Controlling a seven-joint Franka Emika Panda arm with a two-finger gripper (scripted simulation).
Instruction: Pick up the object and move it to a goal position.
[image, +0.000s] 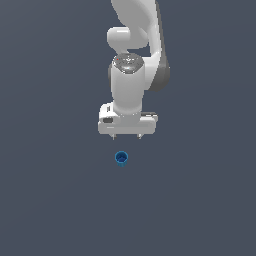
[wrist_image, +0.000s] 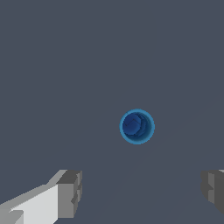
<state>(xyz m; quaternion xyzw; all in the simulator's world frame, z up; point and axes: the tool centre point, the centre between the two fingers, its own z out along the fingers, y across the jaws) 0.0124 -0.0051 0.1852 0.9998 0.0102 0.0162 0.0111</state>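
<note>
The object (image: 121, 158) is a small bright-blue round cup with a darker centre, standing alone on the dark grey floor. In the wrist view the object (wrist_image: 137, 126) shows from above as a blue ring around a dark hollow. My white gripper (image: 127, 136) hangs above and slightly behind it, fingers pointing down, open and empty. Both grey fingertips (wrist_image: 70, 194) show in the wrist view, spread wide, and the gripper (wrist_image: 141, 190) holds nothing. The cup lies apart from the fingers, not between them.
The white arm (image: 135, 45) rises behind the gripper toward the top of the exterior view. A plain dark grey surface (image: 50, 200) fills everything else.
</note>
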